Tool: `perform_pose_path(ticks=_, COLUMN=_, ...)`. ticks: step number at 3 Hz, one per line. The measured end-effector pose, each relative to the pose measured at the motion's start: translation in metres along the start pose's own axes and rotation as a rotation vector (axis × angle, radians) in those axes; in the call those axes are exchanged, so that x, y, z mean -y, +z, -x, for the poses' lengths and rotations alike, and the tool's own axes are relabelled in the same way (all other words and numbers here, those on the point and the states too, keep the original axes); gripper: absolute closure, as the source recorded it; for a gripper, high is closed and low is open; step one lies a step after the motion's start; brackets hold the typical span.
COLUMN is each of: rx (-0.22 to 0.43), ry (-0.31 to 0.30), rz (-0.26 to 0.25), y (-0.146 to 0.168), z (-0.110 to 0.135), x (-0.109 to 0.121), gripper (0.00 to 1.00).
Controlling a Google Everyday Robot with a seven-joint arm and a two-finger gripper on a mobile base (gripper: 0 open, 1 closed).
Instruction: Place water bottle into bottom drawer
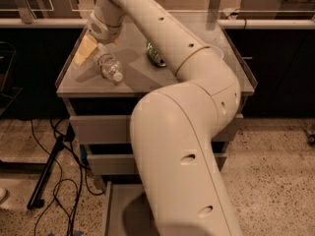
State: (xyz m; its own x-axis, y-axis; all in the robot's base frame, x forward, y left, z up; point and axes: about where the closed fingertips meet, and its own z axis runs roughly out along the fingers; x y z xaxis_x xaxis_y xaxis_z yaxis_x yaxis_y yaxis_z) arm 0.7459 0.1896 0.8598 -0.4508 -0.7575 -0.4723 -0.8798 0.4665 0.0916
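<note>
Arm [183,146]: was a thick, smooth, cream-white shell, round in section, and broadest in the segment nearest the camera.
Surface: was matt and plain, shaded darker along the underside of each segment.
Holes: small dark oval recesses were spaced along every segment, with two close together on the elbow.
Seam: a thin tan ring ran round the arm where the slimmer upper segment met the bulging elbow.
Wrist [104,23]: was a short, rounded housing, slightly greyer than the rest.
Gripper [91,50]: was pale yellow-tan and flat-sided, over the desk [133,80] near its left edge, toward the back-left corner.
</note>
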Motion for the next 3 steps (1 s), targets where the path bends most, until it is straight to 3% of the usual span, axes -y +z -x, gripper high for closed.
perform_pose_path(ticks=1, rx=-0.010, ry=-0.009, rz=-0.002, y=0.0086, z=0.0014, x=0.0006, gripper=0.00)
perform_pose_path(ticks=2, rx=-0.011, ry=-0.010, rz=-0.002, y=0.0095, z=0.0015, x=0.0007, gripper=0.15)
perform_pose_path(ticks=3, rx=-0.011, ry=-0.010, rz=-0.002, y=0.0095, z=0.0015, x=0.0007, gripper=0.46)
